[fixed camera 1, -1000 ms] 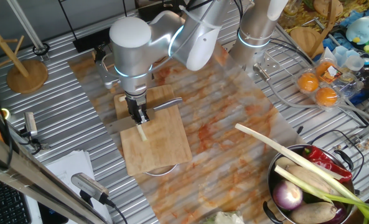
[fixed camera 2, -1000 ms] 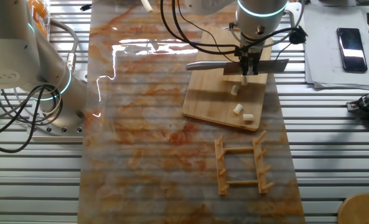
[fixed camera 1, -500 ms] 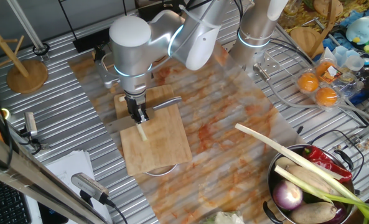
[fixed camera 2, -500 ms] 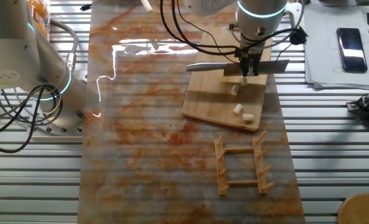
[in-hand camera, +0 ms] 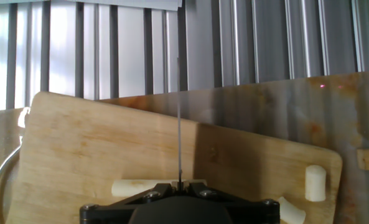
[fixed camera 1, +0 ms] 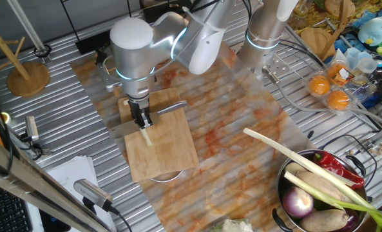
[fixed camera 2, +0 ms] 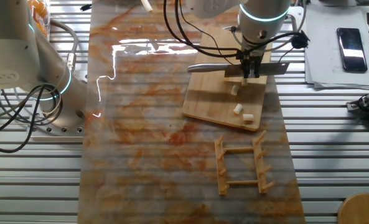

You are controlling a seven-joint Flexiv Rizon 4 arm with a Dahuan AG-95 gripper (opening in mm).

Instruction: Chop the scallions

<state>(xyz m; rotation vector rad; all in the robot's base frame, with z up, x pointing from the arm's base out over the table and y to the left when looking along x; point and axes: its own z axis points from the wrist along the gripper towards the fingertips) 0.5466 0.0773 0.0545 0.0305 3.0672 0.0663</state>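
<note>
Hand view: end effector (in-hand camera: 179, 200) clamped on knife (fixed camera 2: 234, 67), blade edge-on above stalk (in-hand camera: 148, 187).
Change: arm shifted slightly; blade no lower.
Scallions: stalk on board (fixed camera 2: 224, 99); chunks (fixed camera 2: 238, 109) at 5 o'clock.
Meaning: next cut pending.

Pale cream scallions (in-hand camera: 144, 187) stalk lying flat on wooden board, short cut chunks (fixed camera 2: 238, 109) lying nearby

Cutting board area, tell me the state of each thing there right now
gripper: shut on the knife blade
knife: held, blade edge-down above the board
scallion stalk: partly cut, lying under the blade
scallion chunks: cut, loose on the board
cutting board: flat on the table
</note>
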